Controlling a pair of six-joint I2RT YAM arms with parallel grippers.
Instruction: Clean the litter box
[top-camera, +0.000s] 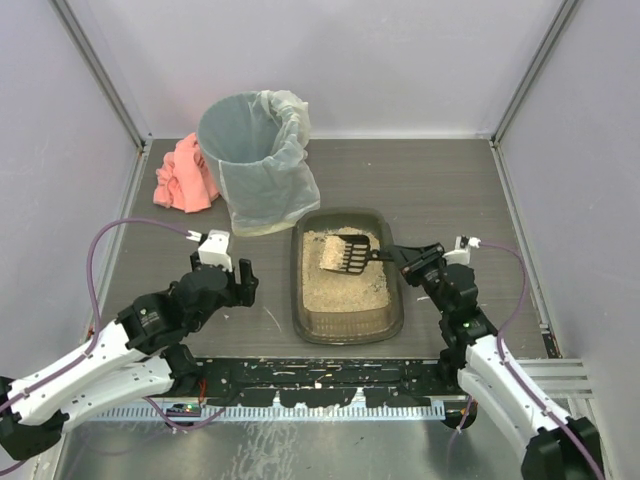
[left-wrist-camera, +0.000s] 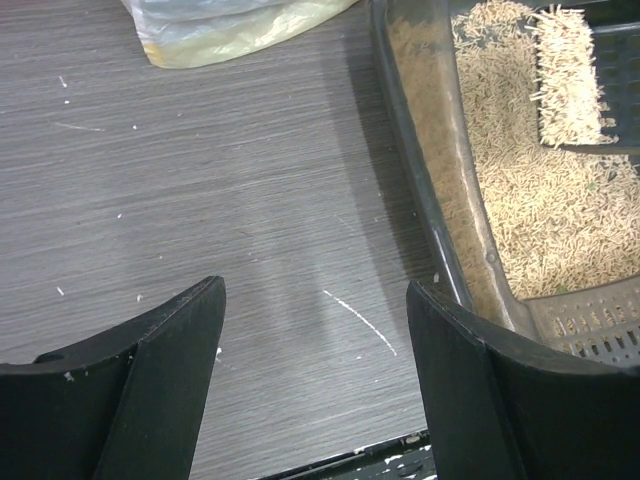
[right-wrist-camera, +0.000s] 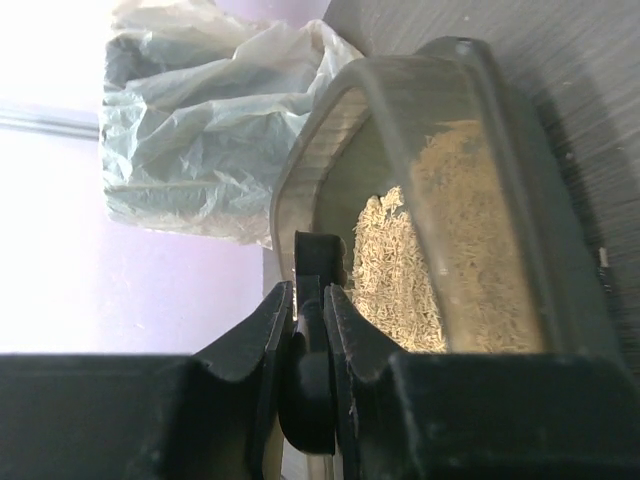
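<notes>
The left fingers stand apart, just left of the litter box. The right fingers clamp the scoop handle above the box; the right wrist view hides the scoop head.

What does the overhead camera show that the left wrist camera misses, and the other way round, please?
Only overhead: the pink cloth, the whole bin, and the right gripper shut on the scoop handle.
Only left wrist: single grains of litter.
Both: the litter box, the scoop heaped with litter, the bin's plastic liner and the open left gripper.
</notes>
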